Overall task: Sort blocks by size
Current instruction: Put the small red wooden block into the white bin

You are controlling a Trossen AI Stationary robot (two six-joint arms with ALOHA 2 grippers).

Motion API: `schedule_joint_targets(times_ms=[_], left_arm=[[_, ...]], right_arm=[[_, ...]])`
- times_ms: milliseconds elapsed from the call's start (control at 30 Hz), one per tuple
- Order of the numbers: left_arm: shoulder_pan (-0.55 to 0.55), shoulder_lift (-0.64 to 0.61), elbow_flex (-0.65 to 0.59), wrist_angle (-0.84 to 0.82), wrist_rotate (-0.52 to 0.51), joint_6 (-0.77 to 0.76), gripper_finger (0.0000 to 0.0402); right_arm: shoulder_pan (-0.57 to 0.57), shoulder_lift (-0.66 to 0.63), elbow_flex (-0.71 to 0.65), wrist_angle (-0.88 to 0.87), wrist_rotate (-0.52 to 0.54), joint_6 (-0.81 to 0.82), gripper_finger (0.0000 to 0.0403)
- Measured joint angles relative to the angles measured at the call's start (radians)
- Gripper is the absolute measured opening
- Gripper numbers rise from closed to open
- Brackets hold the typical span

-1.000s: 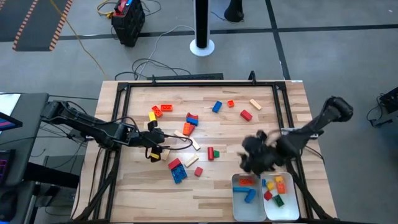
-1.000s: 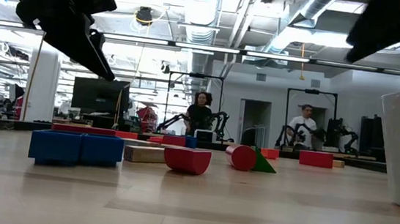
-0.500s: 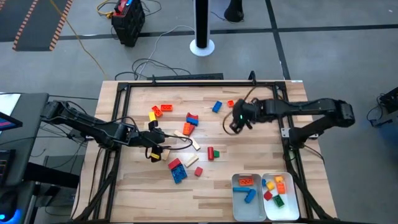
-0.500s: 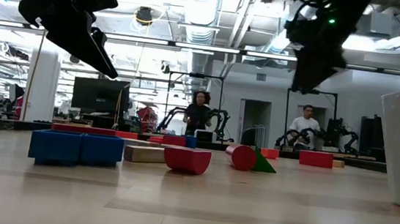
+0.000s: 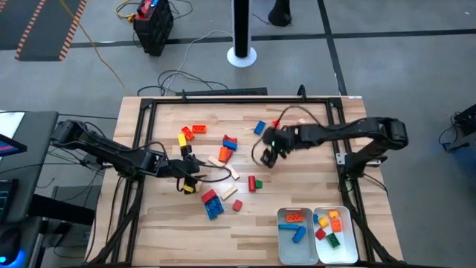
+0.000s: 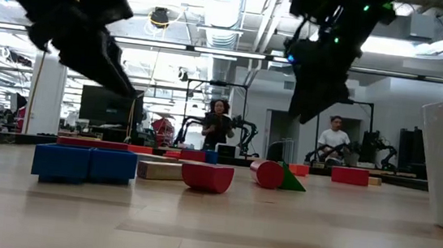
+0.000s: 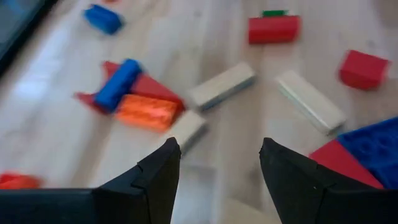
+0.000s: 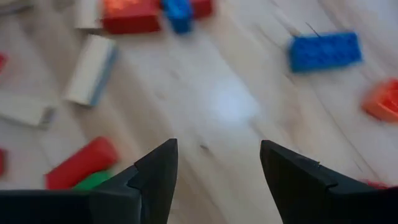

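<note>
With my right gripper spread and empty above the blocks scattered mid-table, and the left gripper likewise parted, I risk nudging close-packed neighbours on descent.

We see a wooden desk with a dark frame along its edges. The blocks lie scattered over its middle and left part, several near the far edge. Two white trays sit side by side at the near right corner, each holding a few blocks.
</note>
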Motion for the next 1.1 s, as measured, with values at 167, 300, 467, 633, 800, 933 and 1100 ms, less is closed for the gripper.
schedule_joint_targets(times_ms=[167, 300, 467, 633, 800, 933, 1100], left_arm=[[-0.031, -0.001, -0.060, 0.108, 0.085, -0.085, 0.0212], [-0.088, 0.000, -0.050, 0.125, 0.083, -0.159, 0.0212], [-0.153, 0.065, 0.014, 0.121, 0.045, -0.207, 0.0212], [-0.158, 0.237, 0.175, 0.096, 0.058, -0.218, 0.0212], [-0.171, 0.416, 0.402, -0.082, 0.105, -0.168, 0.0212], [-0.188, 0.536, 0.523, -0.173, 0.102, -0.091, 0.0212], [-0.195, 0.644, 0.602, -0.149, 0.102, 0.011, 0.0212]], right_arm=[[0.238, 0.011, -0.026, 0.119, 0.224, 0.024, 0.0256], [0.388, 0.023, -0.090, 0.273, 0.324, 0.055, 0.0256], [0.492, 0.061, -0.127, 0.421, 0.390, 0.082, 0.0256], [0.528, 0.118, -0.128, 0.493, 0.474, 0.083, 0.0256], [0.544, 0.144, -0.128, 0.501, 0.496, 0.094, 0.0256], [0.575, 0.115, -0.128, 0.464, 0.502, 0.112, 0.0256], [0.626, 0.055, -0.128, 0.339, 0.591, 0.195, 0.0256]])
